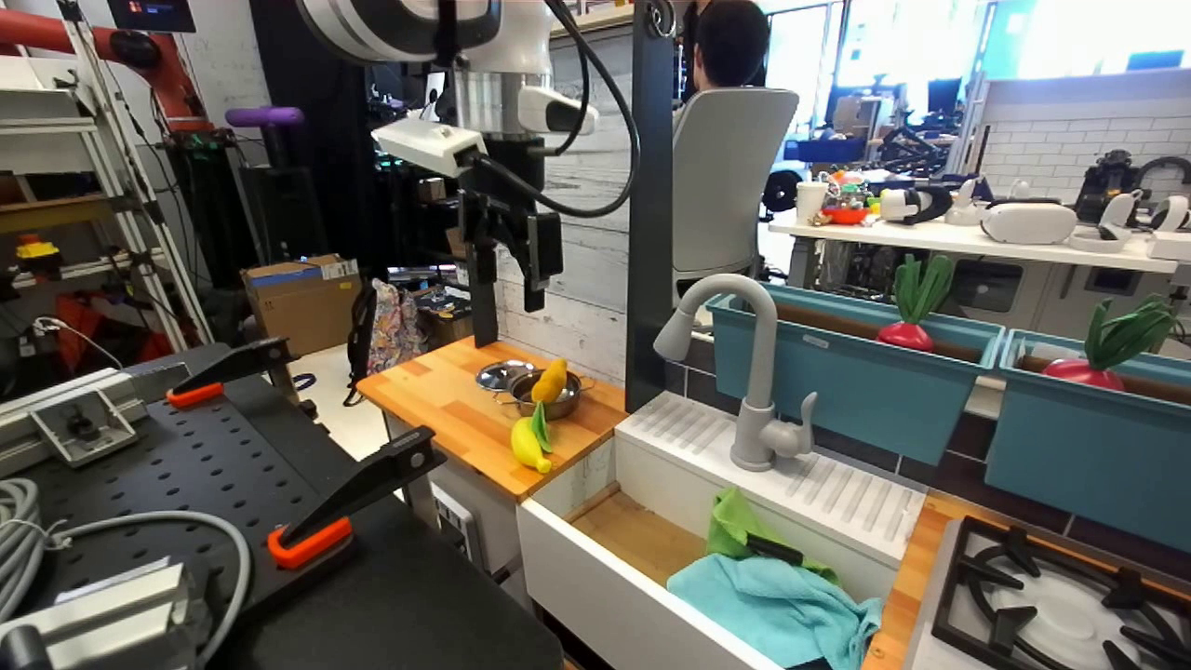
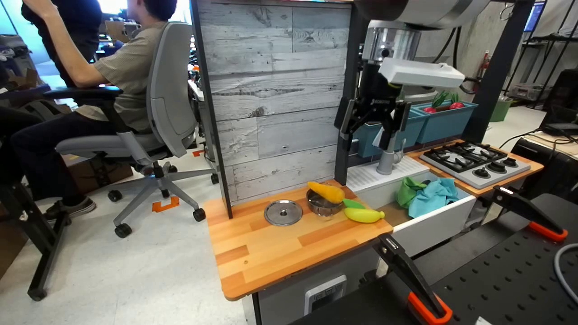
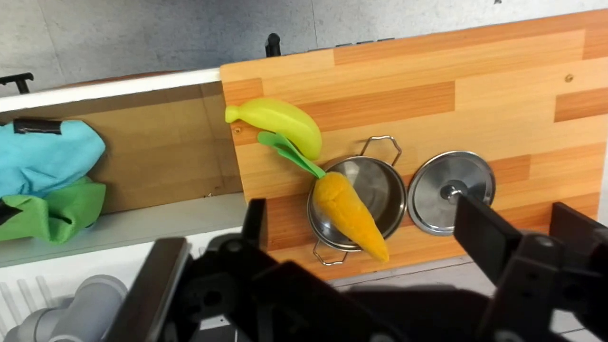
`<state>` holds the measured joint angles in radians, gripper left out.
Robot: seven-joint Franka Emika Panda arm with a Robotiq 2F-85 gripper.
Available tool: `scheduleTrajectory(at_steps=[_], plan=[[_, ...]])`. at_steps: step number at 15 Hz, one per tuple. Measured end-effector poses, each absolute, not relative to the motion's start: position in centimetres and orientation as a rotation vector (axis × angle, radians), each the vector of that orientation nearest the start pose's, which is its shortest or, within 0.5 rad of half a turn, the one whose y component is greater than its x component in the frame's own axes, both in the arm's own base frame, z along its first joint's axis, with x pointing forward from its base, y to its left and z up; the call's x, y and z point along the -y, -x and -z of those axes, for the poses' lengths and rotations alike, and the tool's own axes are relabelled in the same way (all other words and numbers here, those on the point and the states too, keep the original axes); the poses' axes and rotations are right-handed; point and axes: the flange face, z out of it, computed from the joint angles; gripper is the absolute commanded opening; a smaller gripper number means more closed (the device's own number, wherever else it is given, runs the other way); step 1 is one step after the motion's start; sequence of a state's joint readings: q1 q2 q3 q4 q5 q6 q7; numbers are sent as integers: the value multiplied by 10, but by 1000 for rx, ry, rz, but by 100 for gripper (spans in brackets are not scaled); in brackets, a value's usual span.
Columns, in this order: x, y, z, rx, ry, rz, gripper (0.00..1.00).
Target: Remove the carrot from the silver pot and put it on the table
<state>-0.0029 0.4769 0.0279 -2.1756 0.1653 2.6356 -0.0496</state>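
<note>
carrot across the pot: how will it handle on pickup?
Probably soft and light: the carrot has a textured, plush-looking body. Its green leaves look thin, so likely floppy and a poor grasp point. It lies across the rim of the silver pot, tip overhanging, so a nudge might roll it.

There is one orange, tapered carrot (image 3: 350,211) with green leaves (image 3: 298,157), one round, shallow pot (image 3: 384,190) of shiny silver metal with two looped metal handles (image 3: 381,137), and one round silver lid (image 3: 434,194). One curved yellow-green banana-like piece (image 3: 285,122) shows. There are two cloth pieces (image 1: 772,600), one light blue, one green. Both exterior views show two teal rectangular planters (image 1: 837,391), two red, green-leaved radish-like pieces (image 1: 903,337), two black-and-orange clamps (image 1: 368,486), one arched grey faucet (image 1: 763,372) and one black two-fingered gripper (image 2: 369,138).
</note>
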Motion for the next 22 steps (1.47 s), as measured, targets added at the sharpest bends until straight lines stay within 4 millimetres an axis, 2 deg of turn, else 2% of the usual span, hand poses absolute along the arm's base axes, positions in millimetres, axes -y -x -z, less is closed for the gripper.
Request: scheduleTrajectory(at_steps=[6, 13, 14, 15, 22], plan=[[-10, -590, -111, -173, 3064, -69, 100], [-19, -607, -68, -187, 3115, -100, 100], [-20, -608, -64, -185, 3121, -102, 77], [-23, -610, -60, -185, 3125, -103, 74], [-37, -617, -47, -145, 3155, -103, 20]])
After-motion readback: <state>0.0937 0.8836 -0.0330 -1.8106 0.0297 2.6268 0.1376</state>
